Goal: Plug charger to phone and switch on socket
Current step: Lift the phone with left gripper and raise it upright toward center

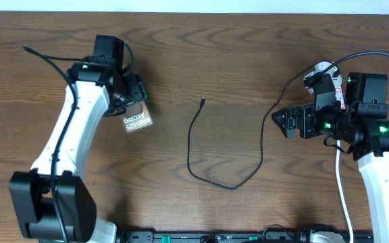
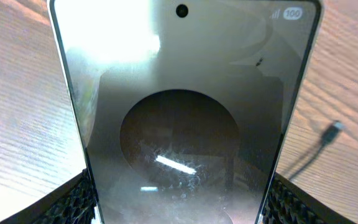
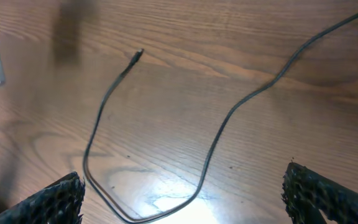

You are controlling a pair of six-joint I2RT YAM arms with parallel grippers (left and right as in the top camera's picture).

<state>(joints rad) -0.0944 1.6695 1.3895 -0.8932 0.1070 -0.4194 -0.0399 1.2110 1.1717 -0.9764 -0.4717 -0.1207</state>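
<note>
My left gripper (image 1: 132,106) is shut on the phone (image 1: 138,122), a brown slab with white "Galaxy S25 Ultra" lettering, and holds it tilted at the left of the table. In the left wrist view the phone (image 2: 179,118) fills the frame between my fingers (image 2: 179,208). The charger (image 1: 193,145) is a thin black cable looping across the middle, its plug tip (image 1: 202,102) lying free on the wood. My right gripper (image 1: 280,123) is open and empty, right of the loop. In the right wrist view its fingers (image 3: 182,183) straddle the cable (image 3: 213,149). The white socket (image 1: 321,70) is partly hidden behind the right arm.
The plug tip also shows in the left wrist view (image 2: 334,130) and the right wrist view (image 3: 137,55). The socket's white cord (image 1: 344,199) runs down the right side to the front edge. The table (image 1: 235,54) is dark wood.
</note>
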